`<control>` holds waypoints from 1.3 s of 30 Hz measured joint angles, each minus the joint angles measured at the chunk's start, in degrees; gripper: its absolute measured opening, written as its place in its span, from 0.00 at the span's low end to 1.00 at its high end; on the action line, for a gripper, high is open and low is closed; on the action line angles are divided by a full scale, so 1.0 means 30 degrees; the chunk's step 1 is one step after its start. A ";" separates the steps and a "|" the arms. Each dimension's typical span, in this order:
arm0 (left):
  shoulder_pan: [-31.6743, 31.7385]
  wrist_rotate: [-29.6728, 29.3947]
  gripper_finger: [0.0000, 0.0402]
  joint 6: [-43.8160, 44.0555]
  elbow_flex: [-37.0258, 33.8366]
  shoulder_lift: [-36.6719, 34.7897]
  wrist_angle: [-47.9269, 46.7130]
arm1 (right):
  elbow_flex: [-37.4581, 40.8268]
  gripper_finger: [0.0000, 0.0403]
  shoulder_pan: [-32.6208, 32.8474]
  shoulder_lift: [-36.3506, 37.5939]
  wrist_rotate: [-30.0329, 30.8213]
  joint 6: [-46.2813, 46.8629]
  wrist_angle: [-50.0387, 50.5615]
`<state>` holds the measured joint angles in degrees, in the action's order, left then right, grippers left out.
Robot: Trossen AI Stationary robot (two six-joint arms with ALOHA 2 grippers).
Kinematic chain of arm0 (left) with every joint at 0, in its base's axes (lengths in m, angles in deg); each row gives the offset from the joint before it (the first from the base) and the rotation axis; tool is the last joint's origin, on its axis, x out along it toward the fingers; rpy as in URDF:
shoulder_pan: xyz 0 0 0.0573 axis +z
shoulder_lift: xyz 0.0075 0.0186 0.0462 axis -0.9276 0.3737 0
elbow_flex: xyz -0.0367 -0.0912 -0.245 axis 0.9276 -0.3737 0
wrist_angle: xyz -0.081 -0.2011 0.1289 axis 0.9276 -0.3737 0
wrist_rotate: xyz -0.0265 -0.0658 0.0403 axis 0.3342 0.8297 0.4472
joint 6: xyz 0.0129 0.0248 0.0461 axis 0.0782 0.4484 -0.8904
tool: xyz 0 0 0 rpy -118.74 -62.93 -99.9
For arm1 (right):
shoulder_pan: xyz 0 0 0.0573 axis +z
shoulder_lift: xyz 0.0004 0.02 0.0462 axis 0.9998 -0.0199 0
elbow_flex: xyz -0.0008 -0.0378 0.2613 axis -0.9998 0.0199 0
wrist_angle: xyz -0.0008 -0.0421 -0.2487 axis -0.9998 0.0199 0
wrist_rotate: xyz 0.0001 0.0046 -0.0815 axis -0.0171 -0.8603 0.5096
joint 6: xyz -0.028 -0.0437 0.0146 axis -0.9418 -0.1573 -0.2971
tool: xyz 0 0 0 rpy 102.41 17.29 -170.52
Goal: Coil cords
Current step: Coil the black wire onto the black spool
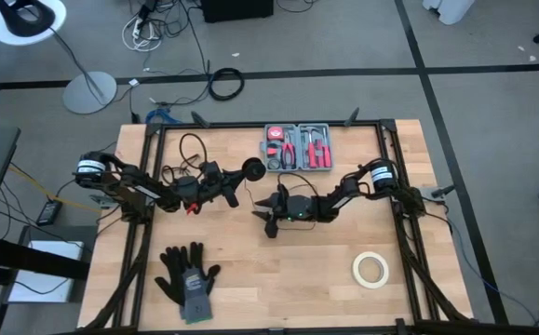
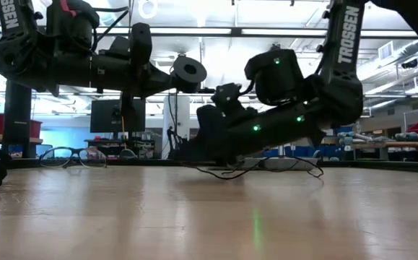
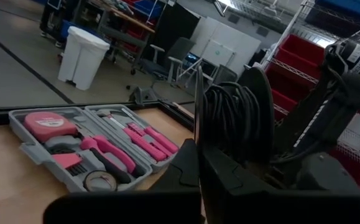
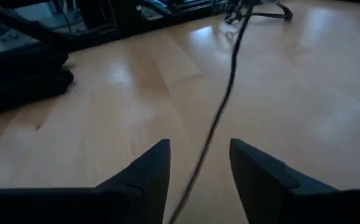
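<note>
TROSSEN reads on my arms; my left gripper clamps the cord reel (black), my right gripper gapes astride the cord.

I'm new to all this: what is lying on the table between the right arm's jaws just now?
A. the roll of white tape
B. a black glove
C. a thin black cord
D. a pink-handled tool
C: in the right wrist view the thin black cord runs across the wooden table and passes between the open jaws of the right gripper, which are not closed on it.
</note>
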<state>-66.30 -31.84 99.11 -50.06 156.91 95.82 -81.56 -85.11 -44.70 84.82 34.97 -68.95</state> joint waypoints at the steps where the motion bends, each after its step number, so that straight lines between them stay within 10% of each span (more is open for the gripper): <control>1: 0.0000 0.0000 0.00 0.0000 0.0000 0.0000 -0.0022 | -0.0088 0.42 0.0000 -0.0017 -0.0088 0.0015 0.0076; 9: 0.0000 0.0015 0.00 0.0044 0.0000 0.0000 -0.0123 | -0.0183 0.05 -0.0109 0.2045 0.0205 0.0860 0.6526; 22: -0.0007 0.0780 0.00 0.0058 0.0000 0.0000 -0.0750 | -0.0183 0.01 -0.0640 1.0267 0.1342 0.4428 2.4226; 39: -0.0022 0.2251 0.00 0.0537 0.0033 -0.0007 -0.4715 | -0.0175 0.00 -0.2572 1.4416 0.1016 0.2591 2.1466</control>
<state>-66.36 -25.09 100.72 -49.96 156.89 81.68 -82.09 -92.83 -1.45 87.86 42.74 -4.55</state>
